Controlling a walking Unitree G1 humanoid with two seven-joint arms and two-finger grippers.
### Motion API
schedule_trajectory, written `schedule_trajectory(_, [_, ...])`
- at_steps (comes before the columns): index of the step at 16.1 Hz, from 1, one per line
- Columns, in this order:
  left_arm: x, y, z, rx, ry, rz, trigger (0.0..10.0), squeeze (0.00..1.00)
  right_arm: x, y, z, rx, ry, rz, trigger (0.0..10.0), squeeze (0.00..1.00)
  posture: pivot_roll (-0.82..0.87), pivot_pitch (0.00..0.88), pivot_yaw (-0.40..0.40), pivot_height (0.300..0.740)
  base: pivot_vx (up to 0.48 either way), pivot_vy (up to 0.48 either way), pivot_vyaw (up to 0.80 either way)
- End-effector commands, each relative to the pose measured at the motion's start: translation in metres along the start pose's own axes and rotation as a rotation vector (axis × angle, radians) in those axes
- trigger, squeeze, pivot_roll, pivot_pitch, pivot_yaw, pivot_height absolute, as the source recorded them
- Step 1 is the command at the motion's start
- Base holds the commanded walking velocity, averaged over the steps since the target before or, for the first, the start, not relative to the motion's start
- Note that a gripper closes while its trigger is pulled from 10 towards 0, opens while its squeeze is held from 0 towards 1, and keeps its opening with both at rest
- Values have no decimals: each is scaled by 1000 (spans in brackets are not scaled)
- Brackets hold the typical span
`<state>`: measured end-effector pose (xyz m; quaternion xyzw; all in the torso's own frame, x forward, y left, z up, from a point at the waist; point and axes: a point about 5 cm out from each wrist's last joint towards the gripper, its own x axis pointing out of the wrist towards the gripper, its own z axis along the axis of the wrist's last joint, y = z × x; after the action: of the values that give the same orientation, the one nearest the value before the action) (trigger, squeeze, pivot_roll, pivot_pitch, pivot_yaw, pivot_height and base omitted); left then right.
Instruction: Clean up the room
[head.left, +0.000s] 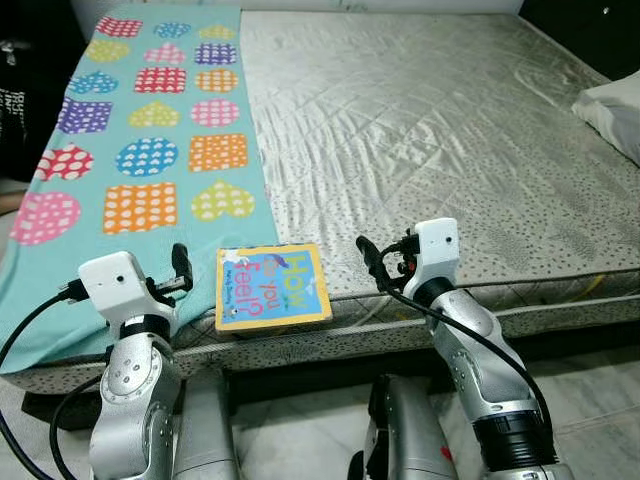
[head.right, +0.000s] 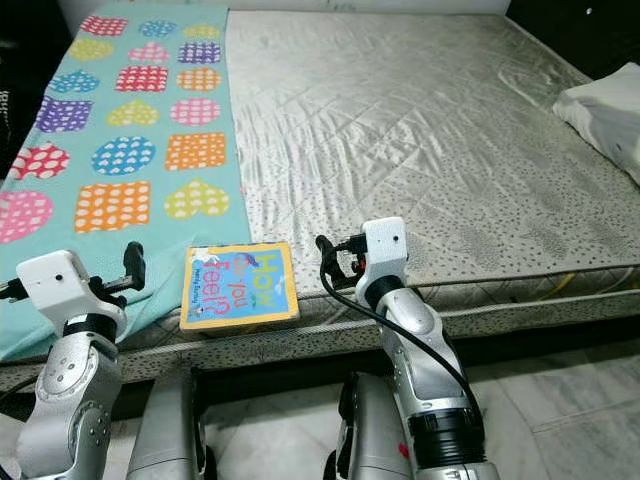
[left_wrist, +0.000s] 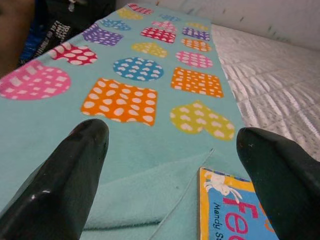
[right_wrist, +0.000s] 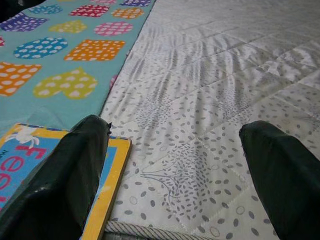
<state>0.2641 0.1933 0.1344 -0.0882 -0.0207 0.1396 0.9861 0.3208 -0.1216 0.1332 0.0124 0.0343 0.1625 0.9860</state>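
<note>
Where both wait agape, book (head.left: 272, 287) between left claw (head.left: 181, 270) and right claw (head.left: 373, 262).

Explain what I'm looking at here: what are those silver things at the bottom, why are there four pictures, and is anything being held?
The silver things are the two arms of a humanoid robot, seen from a stereo camera on its head; the two upper pictures are that camera's left and right eyes. The lower two come from cameras on each wrist, looking along that gripper's two black fingers.

The robot faces a bed with a bare quilted mattress. A teal blanket with spotted hearts and squares covers its left side, and a white pillow lies at the right edge. A children's board book lies at the near edge, partly on the blanket.

The left gripper and right gripper flank the book, both open. Nothing is held.
</note>
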Motion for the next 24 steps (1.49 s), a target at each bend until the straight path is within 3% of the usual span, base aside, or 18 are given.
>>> schedule_trajectory(1, [0,0,-2,5,11,6,10000,0,-1,-2,1,0,-2,-7,10000,0,39,133,-75,503,0,0,0])
schedule_trajectory(4, [1,0,-3,3,12,9,10000,0,0,-2,1,-3,-4,-6,10000,0,37,132,-74,468,0,0,0])
schedule_trajectory(9, [10,4,-10,4,70,1,10000,0,-2,-9,-1,-18,4,-33,10000,0,33,135,-79,468,0,0,0])
schedule_trajectory(14, [26,4,-11,-74,98,-26,10000,0,-4,-13,0,-37,8,-36,10000,0,20,137,-86,468,0,0,0])
schedule_trajectory(19, [43,-7,-28,-174,235,-156,10000,0,-10,-18,2,-63,9,-39,10000,0,-9,142,-93,468,0,0,0])
schedule_trajectory(24, [49,-14,-41,-183,328,-210,10000,0,-13,-22,4,-83,10,-39,10000,0,-22,140,-96,468,0,0,0])
